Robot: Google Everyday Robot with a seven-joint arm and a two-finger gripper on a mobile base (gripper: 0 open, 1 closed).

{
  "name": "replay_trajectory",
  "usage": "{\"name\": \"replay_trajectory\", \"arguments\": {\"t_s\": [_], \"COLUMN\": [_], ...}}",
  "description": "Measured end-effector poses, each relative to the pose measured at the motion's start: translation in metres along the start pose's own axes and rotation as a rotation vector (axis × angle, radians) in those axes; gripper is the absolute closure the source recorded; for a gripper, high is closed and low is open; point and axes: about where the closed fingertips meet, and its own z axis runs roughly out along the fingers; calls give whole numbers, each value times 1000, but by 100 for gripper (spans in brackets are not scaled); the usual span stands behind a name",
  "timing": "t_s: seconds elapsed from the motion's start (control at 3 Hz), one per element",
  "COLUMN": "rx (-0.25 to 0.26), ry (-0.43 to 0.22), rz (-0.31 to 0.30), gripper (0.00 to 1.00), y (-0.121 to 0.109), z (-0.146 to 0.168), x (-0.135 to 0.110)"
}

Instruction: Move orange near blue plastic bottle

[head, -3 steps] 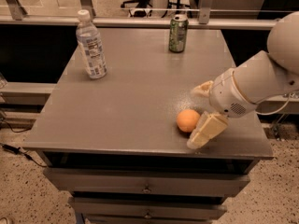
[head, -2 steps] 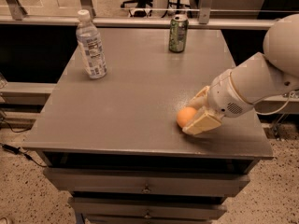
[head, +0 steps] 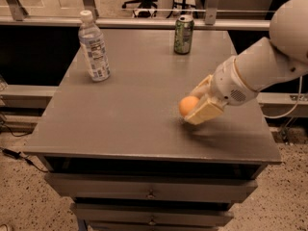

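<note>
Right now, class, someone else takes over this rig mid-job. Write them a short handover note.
Pincer: at the right front of the table, shut on the orange.
Orange: on or just above the tabletop; I cannot tell if it is lifted.
Bottle: upright at the far left, well apart from the orange.
Can: upright at the far edge.
Done: orange grasped.
Left: carry it to the far left, set it beside the bottle, let go.
</note>
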Motion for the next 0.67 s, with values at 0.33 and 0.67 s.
{"name": "replay_trajectory", "arguments": {"t_s": [0.33,0.67], "rx": [68,103], "ry": [-57,-77], "rz": [-61,-80], "gripper": [100,100], "y": [-36,-46], "z": [-37,-53], "x": [-28,-41]}}
